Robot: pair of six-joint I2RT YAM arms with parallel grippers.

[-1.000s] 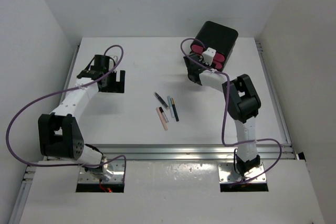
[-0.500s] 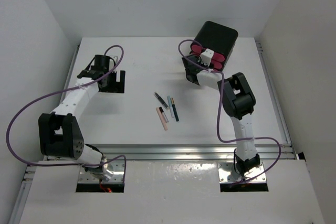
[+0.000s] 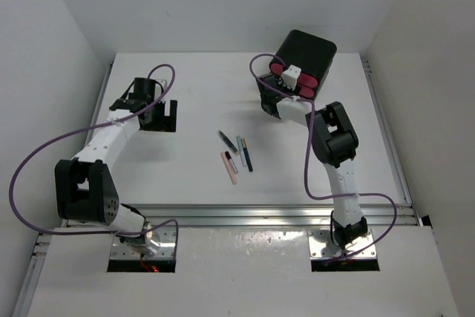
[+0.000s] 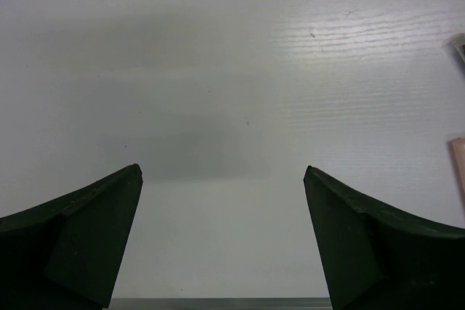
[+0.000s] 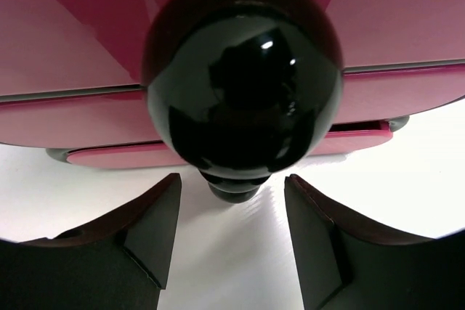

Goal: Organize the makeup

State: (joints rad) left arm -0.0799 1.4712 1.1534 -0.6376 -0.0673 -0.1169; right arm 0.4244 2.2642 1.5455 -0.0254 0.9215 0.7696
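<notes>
Several slim makeup pencils lie together mid-table: a black one (image 3: 227, 141), a pale-blue one (image 3: 240, 150), a dark one (image 3: 247, 157) and a peach one (image 3: 231, 169). The puff and the palettes are out of view. My left gripper (image 3: 159, 115) is open and empty over bare table at the left, well apart from the pencils; its wrist view (image 4: 221, 170) shows only white table between the fingers. My right gripper (image 3: 272, 94) is open at the front of the black box; in the right wrist view (image 5: 232, 179) its fingers sit just below a round black drawer knob (image 5: 243, 85).
The black box (image 3: 310, 50) with pink drawers (image 5: 65, 56) stands at the back right. Two pencil ends, one of them peach (image 4: 458, 165), show at the right edge of the left wrist view. Purple cables loop over both arms. White walls enclose the table.
My right gripper has moved a little to the left along the front of the black box. The left arm and the pencils have not moved.
</notes>
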